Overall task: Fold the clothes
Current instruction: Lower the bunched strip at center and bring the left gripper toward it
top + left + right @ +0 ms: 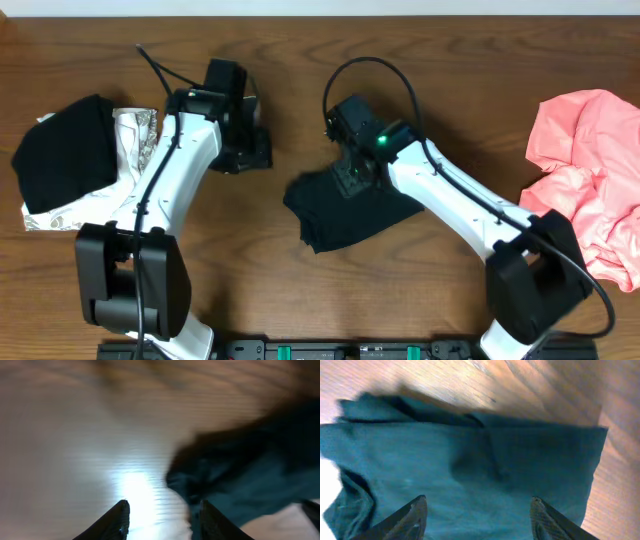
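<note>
A black T-shirt (345, 215) lies in a folded bundle at the table's middle. My right gripper (350, 182) hangs just over its top edge. In the right wrist view the fingers (415, 515) are spread wide and the shirt (470, 460) lies flat under them, with nothing pinched. My left gripper (250, 152) is to the left of the shirt, over bare wood. Its blurred wrist view shows the gripper (162, 515) open and empty, with the shirt's dark edge (250, 475) to the right.
At the far left, a folded black garment (65, 150) rests on a white-grey patterned one (135, 135). A crumpled salmon-pink garment (590, 180) lies at the right edge. Both arm bases stand at the table's front edge.
</note>
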Robot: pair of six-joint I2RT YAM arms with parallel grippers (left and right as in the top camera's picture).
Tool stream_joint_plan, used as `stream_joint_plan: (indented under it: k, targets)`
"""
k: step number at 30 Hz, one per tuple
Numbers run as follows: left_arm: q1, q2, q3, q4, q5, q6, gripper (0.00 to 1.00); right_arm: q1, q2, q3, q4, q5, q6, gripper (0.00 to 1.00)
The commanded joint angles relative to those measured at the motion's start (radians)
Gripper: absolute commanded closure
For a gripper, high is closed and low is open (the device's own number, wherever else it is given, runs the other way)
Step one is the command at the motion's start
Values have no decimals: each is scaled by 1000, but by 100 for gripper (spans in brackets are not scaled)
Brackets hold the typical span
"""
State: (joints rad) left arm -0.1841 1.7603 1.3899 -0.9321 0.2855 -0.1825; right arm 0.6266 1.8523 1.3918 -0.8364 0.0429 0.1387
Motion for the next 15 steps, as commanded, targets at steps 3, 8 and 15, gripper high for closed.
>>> stream_joint_plan:
  k: [3,8,15]
  targets:
    - [-86,-8,18,56,89,17,55,-26,92,-14,-37,5,67,40]
    - [-170,1,18,152,88,43,55,-25,164,-14,-82,-26,70,45]
    - [-204,70,18,238,85,38,55,-24,186,-14,-130,-25,86,45]
